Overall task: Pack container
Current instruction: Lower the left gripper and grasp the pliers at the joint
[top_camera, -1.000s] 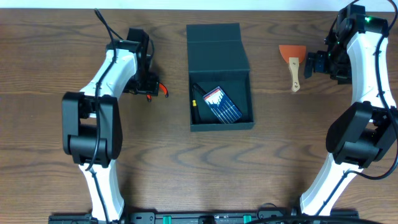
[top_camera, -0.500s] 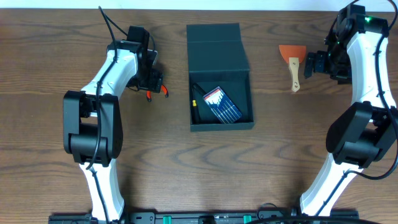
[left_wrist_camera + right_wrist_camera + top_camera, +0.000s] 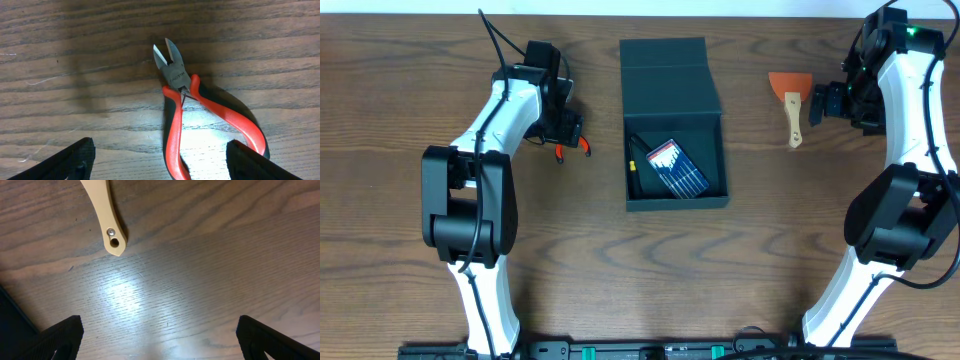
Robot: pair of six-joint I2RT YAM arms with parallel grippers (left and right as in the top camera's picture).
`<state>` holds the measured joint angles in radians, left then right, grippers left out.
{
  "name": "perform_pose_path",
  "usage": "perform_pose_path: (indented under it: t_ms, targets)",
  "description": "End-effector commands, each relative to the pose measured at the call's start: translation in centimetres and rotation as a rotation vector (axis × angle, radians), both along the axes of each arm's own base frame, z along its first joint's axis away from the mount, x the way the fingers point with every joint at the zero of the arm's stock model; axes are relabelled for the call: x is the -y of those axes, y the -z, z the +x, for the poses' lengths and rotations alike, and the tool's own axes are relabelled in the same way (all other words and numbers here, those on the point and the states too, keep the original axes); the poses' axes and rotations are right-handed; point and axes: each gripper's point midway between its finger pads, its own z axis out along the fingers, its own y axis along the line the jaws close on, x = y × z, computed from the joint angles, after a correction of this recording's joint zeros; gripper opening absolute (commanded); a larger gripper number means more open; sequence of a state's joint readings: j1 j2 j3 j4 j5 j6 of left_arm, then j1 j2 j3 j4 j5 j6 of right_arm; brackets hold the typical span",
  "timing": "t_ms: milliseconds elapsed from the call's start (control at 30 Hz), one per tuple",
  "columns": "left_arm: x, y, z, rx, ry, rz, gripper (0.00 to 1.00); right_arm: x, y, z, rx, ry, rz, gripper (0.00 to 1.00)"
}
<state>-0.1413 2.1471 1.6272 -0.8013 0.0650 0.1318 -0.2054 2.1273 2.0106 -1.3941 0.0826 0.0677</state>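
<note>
Red-handled steel cutting pliers (image 3: pixel 175 80) lie right below the left gripper (image 3: pixel 160 162), which is spread wide and empty; right gripper (image 3: pixel 160 340) gapes too, holding nothing.

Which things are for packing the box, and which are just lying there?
For the job:
- box, lid open
- blue packet, already inside it
- red pliers, outside on the wood, probably next to go in
- scraper, also outside, probably waiting too

Just there:
- table, which only holds everything
</note>
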Motion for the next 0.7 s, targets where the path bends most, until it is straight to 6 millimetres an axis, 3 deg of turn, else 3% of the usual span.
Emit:
perform_pose_path:
  t_ms: [0,267,667]
  targets:
    - [0.2,1.4,-0.6,-0.034,0.010,0.001,0.82,0.2,0.1,-0.1,-0.006,-0.001,-0.002,0.99]
    - [-0.1,3.0,-1.8,-0.057,-0.009,0.005,0.82,0.2,0.1,-0.1,-0.006,-0.001,-0.002,0.99]
    - [0.0,3.1,-1.2,-0.033,-0.009,0.001,0.82,0.2,0.1,-0.1,-0.006,-0.001,-0.002,0.99]
